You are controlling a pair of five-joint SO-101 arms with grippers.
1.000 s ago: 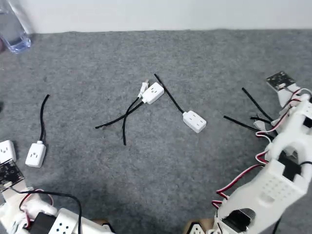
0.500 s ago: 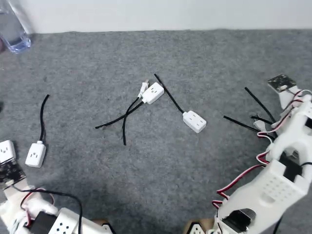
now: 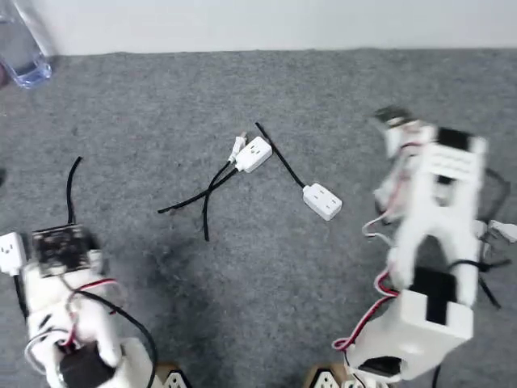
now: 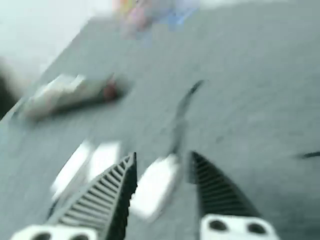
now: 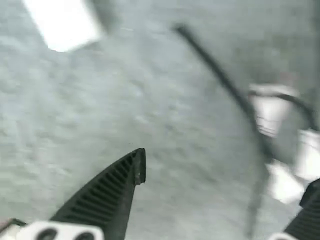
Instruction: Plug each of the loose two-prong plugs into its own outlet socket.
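The socket (image 4: 152,187) at the mat's (image 3: 323,89) left edge, a white block on a black cord (image 4: 182,107), sits framed between the left gripper's (image 4: 162,165) part-open fingers. From above, the left arm (image 3: 60,255) hides it. A second ago it lay uncovered, and both arms have swung inward since. The right gripper (image 5: 225,175) gapes wide over blurred white plugs (image 5: 270,112).

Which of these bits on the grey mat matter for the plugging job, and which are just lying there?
For the job: middle outlet socket; small plug at its end; second outlet socket nearby; white socket seen between the fingers of the open left gripper.
Just lying about: clear container in the far corner.
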